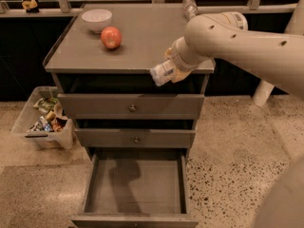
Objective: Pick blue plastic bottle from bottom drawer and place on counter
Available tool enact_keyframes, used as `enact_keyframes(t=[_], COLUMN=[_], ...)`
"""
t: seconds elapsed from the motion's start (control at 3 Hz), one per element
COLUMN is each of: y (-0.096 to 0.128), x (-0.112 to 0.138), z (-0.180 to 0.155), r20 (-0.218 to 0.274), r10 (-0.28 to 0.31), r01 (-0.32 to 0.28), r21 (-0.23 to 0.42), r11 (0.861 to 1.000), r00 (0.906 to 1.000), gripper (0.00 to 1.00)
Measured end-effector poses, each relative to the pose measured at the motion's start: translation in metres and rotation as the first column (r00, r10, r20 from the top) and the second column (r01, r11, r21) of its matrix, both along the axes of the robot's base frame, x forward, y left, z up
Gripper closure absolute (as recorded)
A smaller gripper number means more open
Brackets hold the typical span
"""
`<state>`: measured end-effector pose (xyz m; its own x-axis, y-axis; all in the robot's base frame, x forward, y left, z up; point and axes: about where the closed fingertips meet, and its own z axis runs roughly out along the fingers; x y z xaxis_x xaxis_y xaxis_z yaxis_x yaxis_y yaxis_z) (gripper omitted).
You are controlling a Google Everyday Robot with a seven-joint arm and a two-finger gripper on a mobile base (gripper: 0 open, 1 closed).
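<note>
my jaws: at the near right edge of the bench [142, 49], pinching the blue plastic bottle [163, 73] | bottle: tilted, in the air at the bench's front rim, above the top drawer [130, 107] | bottom drawer [135, 189]: pulled open | apple [111, 37], bowl [97, 20]: far left on the bench

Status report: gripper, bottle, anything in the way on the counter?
Gripper at the counter front edge, shut on blue plastic bottle. Bottle off the surface, not yet placed. Apple and bowl sit leftward, away from it.
</note>
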<state>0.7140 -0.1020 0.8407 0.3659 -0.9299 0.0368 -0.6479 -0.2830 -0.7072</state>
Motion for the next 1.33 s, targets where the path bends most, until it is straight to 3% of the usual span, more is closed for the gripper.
enact_keyframes(t=[0.33, 0.67, 1.0, 1.33], y=[-0.008, -0.006, -0.004, -0.004], x=[0.019, 0.021, 0.031, 0.031], z=[-0.010, -0.003, -0.006, -0.005], r20=[-0.032, -0.026, -0.061, -0.061], r10=[0.019, 0.025, 0.043, 0.043], r01=[-0.020, -0.026, -0.048, -0.048], r21=[-0.034, -0.046, -0.078, -0.078], r11=[0.999, 0.999, 0.996, 0.996], r00=[0.9993, 0.9994, 0.9972, 0.9972], gripper=[1.00, 1.00, 1.00, 1.00])
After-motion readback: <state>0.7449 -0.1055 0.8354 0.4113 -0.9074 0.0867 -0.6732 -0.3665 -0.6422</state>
